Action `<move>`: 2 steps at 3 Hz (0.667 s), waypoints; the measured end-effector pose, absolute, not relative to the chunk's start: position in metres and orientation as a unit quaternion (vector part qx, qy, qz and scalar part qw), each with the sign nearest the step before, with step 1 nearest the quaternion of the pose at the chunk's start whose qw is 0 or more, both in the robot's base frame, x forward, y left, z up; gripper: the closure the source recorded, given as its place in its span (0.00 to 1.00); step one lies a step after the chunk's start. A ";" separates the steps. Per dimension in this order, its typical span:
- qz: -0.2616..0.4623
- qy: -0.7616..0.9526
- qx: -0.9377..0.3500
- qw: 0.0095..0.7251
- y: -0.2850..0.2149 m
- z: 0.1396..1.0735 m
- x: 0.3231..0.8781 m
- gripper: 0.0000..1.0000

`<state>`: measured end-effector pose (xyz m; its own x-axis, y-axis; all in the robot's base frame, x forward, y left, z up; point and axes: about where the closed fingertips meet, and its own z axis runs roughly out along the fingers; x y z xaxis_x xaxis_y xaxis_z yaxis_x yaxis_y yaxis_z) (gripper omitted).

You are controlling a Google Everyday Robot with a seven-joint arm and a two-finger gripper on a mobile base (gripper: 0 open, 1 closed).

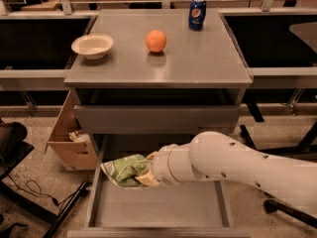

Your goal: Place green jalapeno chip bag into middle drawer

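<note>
The green jalapeno chip bag (123, 170) is a wrinkly green bag held at the end of my white arm. My gripper (144, 171) is shut on the bag and holds it just above the left part of the open middle drawer (198, 207), a wide shallow grey drawer pulled out at the bottom of the view. The bag hangs over the drawer's left rear floor; I cannot tell whether it touches the floor. My arm covers the drawer's right rear.
A grey cabinet top (198, 58) carries a white bowl (92, 45), an orange (155, 40) and a blue soda can (197, 13). A slightly open drawer sits above the wide-open one. A cardboard box (72, 140) stands at the left on the floor.
</note>
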<state>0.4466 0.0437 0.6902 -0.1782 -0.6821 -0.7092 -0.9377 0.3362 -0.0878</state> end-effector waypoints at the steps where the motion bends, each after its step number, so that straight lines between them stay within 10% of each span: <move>1: 0.201 0.760 -0.533 0.313 0.043 0.651 0.456 1.00; 2: 0.225 0.777 -0.506 0.300 0.034 0.598 0.477 1.00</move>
